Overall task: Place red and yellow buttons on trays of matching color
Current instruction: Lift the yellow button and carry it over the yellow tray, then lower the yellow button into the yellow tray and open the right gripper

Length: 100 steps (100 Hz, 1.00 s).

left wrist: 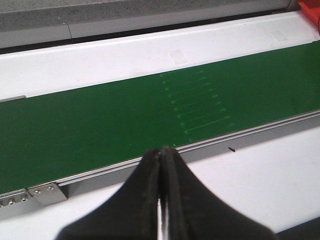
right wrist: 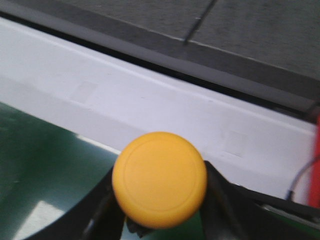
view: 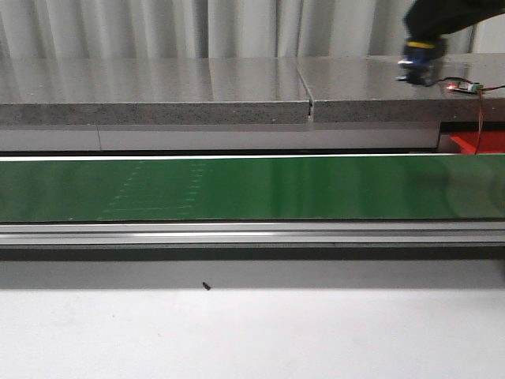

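The right gripper (right wrist: 160, 210) is clamping the yellow button (right wrist: 159, 179), lifting it off the green belt (view: 237, 189) for its tray; the left gripper (left wrist: 161, 155) is sitting pinched together, empty.

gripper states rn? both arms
Left gripper: closed, empty, above the green belt's near edge.
Right gripper: closed on the yellow button.
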Tool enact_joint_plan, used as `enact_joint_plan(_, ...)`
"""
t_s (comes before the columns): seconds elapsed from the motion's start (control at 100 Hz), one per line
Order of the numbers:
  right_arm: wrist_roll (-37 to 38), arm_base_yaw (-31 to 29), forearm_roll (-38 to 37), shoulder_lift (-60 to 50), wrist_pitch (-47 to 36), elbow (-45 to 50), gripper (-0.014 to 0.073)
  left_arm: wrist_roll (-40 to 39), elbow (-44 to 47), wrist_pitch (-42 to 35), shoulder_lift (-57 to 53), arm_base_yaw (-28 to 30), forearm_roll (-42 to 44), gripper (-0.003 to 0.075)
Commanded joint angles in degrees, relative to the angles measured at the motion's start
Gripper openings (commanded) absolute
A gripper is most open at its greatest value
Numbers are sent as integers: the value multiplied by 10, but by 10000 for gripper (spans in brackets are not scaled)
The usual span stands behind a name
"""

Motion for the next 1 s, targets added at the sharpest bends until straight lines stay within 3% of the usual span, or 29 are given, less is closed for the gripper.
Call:
enact_joint_plan(0.0, -6, -57, 3, -35, -6, 1, 162, -1, -14, -33, 1, -4, -16, -19)
enact_joint_plan(0.2, 12, -176, 6, -53, 15, 48, 162, -1, -14, -33, 1, -4, -16, -19)
enact_joint_plan(0.48, 66, -288, 8, -58, 11, 127, 162, -1, -14, -33, 1, -4, -16, -19)
enact_joint_plan(0.79, 130, -384, 8, -58, -35, 176, 162, -1, -14, -33, 1, -4, -16, -19)
enact_joint_plan(0.99, 135, -390, 24, -45, -91, 205, 162, -1, -14, -33, 1, -4, -16, -19)
